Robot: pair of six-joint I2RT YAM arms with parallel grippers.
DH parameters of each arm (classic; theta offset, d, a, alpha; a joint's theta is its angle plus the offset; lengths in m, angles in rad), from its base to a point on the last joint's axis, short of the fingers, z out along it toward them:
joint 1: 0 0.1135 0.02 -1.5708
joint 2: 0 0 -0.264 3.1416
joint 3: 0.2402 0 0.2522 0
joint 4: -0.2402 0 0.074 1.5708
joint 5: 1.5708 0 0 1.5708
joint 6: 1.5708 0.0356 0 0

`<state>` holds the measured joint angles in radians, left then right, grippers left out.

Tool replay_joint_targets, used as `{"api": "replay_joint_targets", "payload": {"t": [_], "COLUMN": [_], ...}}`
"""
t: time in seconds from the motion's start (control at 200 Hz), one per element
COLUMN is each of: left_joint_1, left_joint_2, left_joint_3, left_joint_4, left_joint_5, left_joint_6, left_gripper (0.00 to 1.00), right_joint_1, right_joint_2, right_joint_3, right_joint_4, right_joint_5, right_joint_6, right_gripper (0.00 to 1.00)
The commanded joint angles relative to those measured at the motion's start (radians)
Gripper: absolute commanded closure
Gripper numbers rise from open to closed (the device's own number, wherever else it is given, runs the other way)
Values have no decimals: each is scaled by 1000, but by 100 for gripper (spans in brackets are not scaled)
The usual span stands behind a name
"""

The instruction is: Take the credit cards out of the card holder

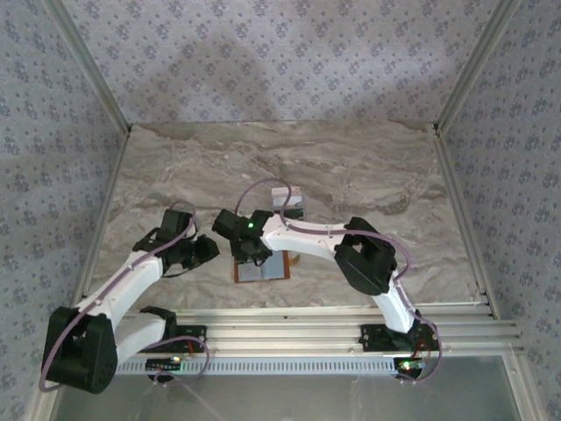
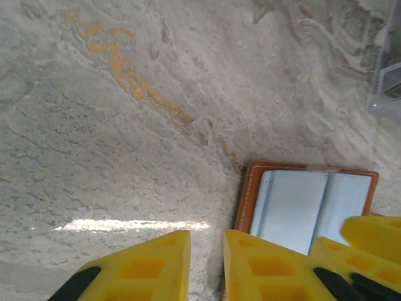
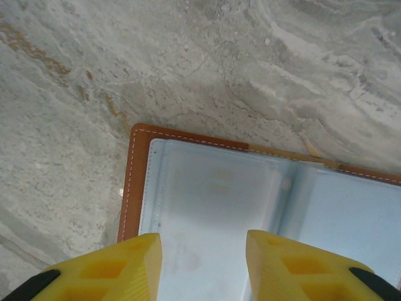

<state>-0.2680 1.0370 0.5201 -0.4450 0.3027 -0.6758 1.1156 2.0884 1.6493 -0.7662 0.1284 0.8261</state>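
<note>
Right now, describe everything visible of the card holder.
The card holder lies open and flat on the marble-look table, lining up. Its rim looks like orange-brown leather with pale stitching; the inside is grey-blue, split into pocket panels by a centre fold. The right gripper hangs open over one panel; contact is unclear.

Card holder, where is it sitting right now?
In the top view the card holder lies open on the marble table, near its front edge, directly under the right gripper, with the left gripper just to its left.
</note>
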Motion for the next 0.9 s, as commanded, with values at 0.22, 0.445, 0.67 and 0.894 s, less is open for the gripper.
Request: {"api": "replay_joint_targets", "payload": {"t": [0.22, 0.445, 0.67, 0.894], "left_joint_1": [19, 22, 21, 21], "left_joint_2": [-56, -46, -49, -29], "left_joint_3": [-2, 1, 1, 0], "left_joint_4": [-17, -21, -26, -10], "left_joint_5": [25, 30, 27, 50], "left_joint_6": [5, 10, 5, 6], "left_gripper": [77, 77, 77, 77], "right_joint_1": [21, 19, 14, 16], "right_joint_2": [100, 147, 153, 133], "right_joint_3": [87, 93, 76, 71], "right_joint_4": [-98, -95, -111, -107], "right_joint_5": [24, -10, -1, 16], "right_joint_6": [72, 63, 53, 42], "right_gripper": [51, 49, 58, 80]}}
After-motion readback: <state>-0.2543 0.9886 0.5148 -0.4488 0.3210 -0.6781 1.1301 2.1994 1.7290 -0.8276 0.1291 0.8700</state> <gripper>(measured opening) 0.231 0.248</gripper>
